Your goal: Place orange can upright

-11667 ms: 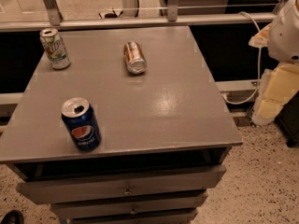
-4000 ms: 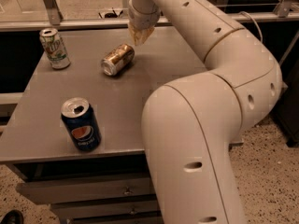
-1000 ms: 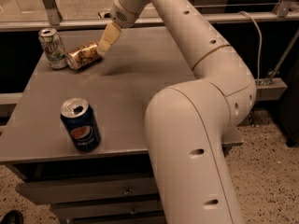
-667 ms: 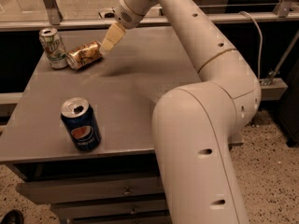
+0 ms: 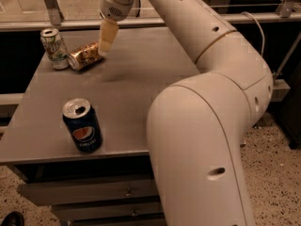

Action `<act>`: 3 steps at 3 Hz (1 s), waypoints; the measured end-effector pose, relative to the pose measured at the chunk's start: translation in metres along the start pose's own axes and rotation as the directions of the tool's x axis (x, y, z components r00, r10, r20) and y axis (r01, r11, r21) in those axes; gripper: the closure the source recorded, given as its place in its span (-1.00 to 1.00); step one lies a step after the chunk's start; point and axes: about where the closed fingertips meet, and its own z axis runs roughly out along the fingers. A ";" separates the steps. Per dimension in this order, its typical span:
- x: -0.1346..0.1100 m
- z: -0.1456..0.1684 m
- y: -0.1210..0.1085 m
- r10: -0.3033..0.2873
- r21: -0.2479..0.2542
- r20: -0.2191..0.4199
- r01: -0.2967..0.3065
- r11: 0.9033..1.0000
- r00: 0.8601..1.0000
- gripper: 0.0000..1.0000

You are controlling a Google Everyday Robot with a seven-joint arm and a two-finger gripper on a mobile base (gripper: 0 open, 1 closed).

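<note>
The orange can point(image 5: 84, 56) lies on its side on the grey table point(image 5: 141, 79) at the far left, its end close to or touching the white-and-green can point(image 5: 54, 48). My gripper point(image 5: 106, 39) hangs just to the right of the orange can, its tip at the can's right end. The arm reaches over the table from the right front.
The white-and-green can stands upright at the far left corner. A dark blue Pepsi can point(image 5: 83, 125) stands upright near the front left edge. Drawers point(image 5: 94, 192) sit under the table. A railing point(image 5: 56, 22) runs behind the table.
The orange can has been pushed from the table's middle to the far left, beside the white-and-green can. In the last second the gripper has stayed at the can's right end.
</note>
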 end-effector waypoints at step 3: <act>0.010 0.027 0.006 -0.355 -0.103 -0.287 0.339 0.935 0.890 -1.00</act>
